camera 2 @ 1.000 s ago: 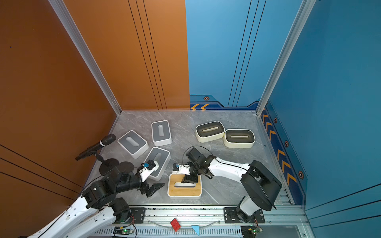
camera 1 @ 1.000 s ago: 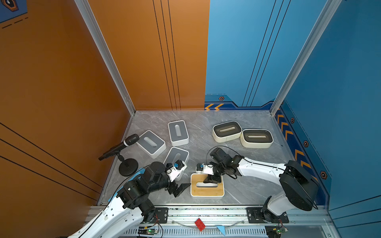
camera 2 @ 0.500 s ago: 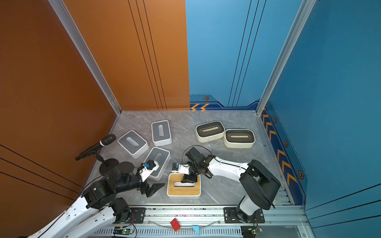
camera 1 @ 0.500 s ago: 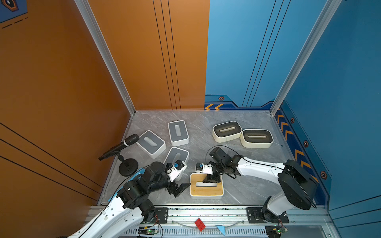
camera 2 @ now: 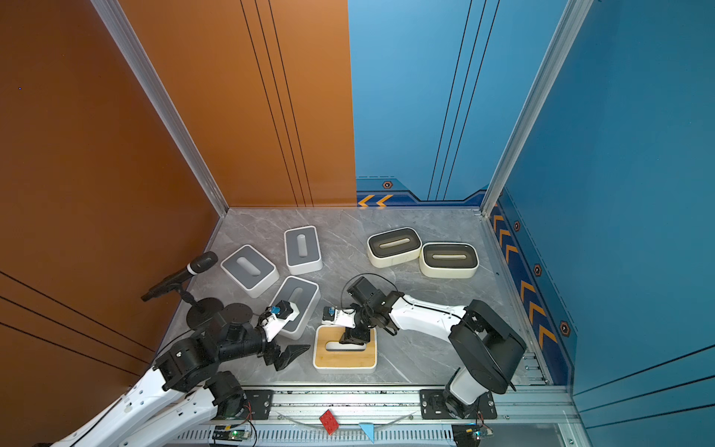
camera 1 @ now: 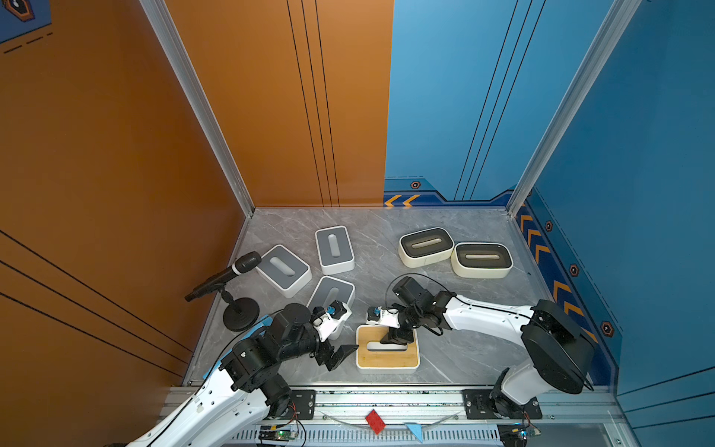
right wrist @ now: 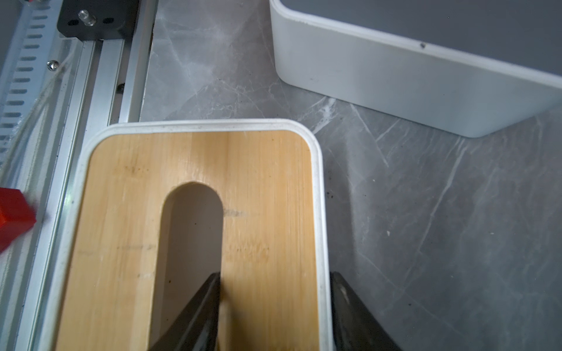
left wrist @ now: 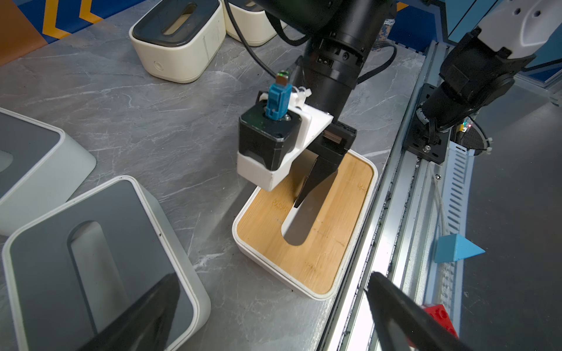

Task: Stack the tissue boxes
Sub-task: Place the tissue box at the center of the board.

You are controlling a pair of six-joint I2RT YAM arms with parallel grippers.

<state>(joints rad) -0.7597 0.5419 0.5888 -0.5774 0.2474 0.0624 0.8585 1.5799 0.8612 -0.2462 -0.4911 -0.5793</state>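
Note:
The bamboo-topped tissue box (camera 1: 387, 358) rests flat near the front edge. My right gripper (camera 1: 394, 338) straddles its far long side, one finger in the oval slot and the other outside the white wall. In the right wrist view both fingers (right wrist: 209, 301) lie against that side. Three grey-topped tissue boxes (camera 1: 283, 266) (camera 1: 334, 249) (camera 1: 332, 293) lie at the left, the nearest partly hidden by my left wrist. Two cream tissue boxes with dark tops (camera 1: 425, 246) (camera 1: 481, 259) touch at the back right. My left gripper (camera 1: 334, 354) hangs open and empty, left of the bamboo box (left wrist: 331, 231).
A microphone (camera 1: 232, 271) on a round black stand (camera 1: 240, 315) sits at the left edge. A metal rail (camera 1: 387, 398) runs along the front, with a red brick (camera 1: 375, 421) and a blue triangle (camera 1: 414, 430) below it. Walls close off the left, back and right.
The right gripper and the bamboo-topped box have edged very slightly to the left. The left arm has not moved.

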